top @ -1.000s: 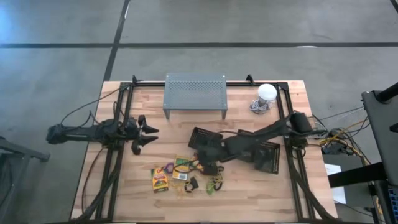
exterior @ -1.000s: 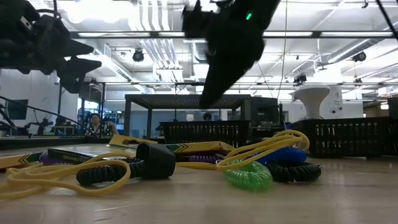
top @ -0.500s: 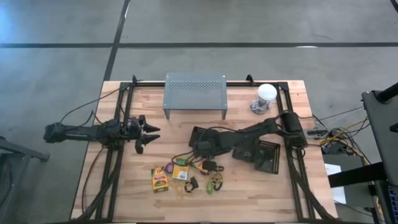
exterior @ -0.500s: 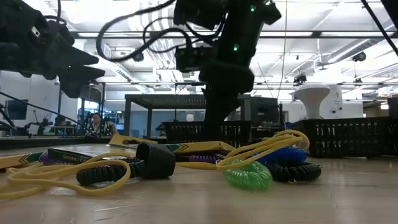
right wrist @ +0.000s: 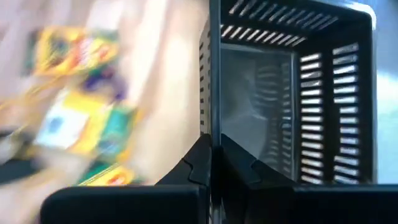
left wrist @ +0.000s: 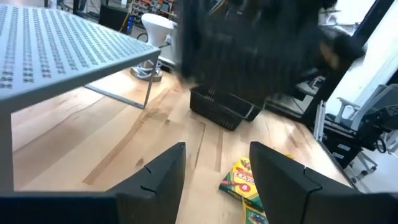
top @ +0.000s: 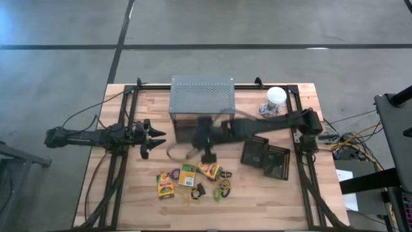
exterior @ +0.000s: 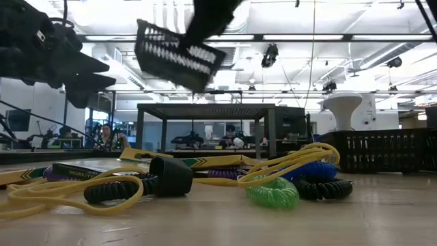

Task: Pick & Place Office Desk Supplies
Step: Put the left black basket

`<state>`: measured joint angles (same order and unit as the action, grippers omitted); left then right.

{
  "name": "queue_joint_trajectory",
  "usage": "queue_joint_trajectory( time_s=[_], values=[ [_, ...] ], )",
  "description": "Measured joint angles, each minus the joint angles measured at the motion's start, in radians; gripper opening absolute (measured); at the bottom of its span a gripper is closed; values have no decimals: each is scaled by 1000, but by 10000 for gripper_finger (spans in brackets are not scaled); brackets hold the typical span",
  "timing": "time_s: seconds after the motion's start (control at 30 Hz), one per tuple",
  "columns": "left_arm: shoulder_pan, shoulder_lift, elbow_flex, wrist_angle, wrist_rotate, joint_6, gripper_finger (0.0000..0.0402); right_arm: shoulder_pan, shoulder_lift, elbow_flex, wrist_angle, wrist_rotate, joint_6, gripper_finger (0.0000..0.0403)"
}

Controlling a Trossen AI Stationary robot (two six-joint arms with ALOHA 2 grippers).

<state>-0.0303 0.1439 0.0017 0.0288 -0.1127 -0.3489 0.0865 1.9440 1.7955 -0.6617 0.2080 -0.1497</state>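
My right gripper (top: pixel 201 139) is shut on a black mesh basket (exterior: pixel 177 55), which hangs tilted in the air in front of the grey perforated shelf (top: pixel 201 96). The supplies lie near the table's front: yellow-and-green crayon boxes (top: pixel 165 185) (top: pixel 187 175), yellow rubber bands (exterior: pixel 293 164), a green coil (exterior: pixel 273 193) and a black clip (exterior: pixel 171 176). My left gripper (top: pixel 154 138) hovers open at the left, above the table, touching nothing. In its wrist view, a crayon box (left wrist: pixel 242 180) lies beyond the open fingers. My right gripper pinches the basket's side wall at its top rim (right wrist: pixel 211 118), one finger (right wrist: pixel 235 165) inside the basket and the other outside. The basket is lifted clear of the table and hangs tilted (exterior: pixel 179 56).
Two more black mesh baskets (top: pixel 254 151) (top: pixel 278 161) lie on the table's right part. A white bulb-like object (top: pixel 276 96) stands at the far right corner. Bare wood shows between my left gripper and the shelf.
My right gripper has shut on the rim of the black basket, lifted it off the table and carried it up and toward the table's far left, to the front of the shelf. The basket now hangs tilted. The supplies have stayed in place.
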Motion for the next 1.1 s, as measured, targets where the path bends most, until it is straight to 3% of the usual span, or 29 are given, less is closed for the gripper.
queue_joint_trajectory(
  time_s=[0.2, 0.47, 1.1],
  values=[
    [0, 4, 0, 0, 0, 0, 186, -171, 93, 249, -29, -43, -137, 10],
    [0, 16, 0, 0, -3, 1, 186, -334, 329, 564, -137, -82, -188, 9],
    [0, 44, 0, 7, -27, -7, 186, -374, 367, 478, -107, -78, -134, 13]
  ],
)
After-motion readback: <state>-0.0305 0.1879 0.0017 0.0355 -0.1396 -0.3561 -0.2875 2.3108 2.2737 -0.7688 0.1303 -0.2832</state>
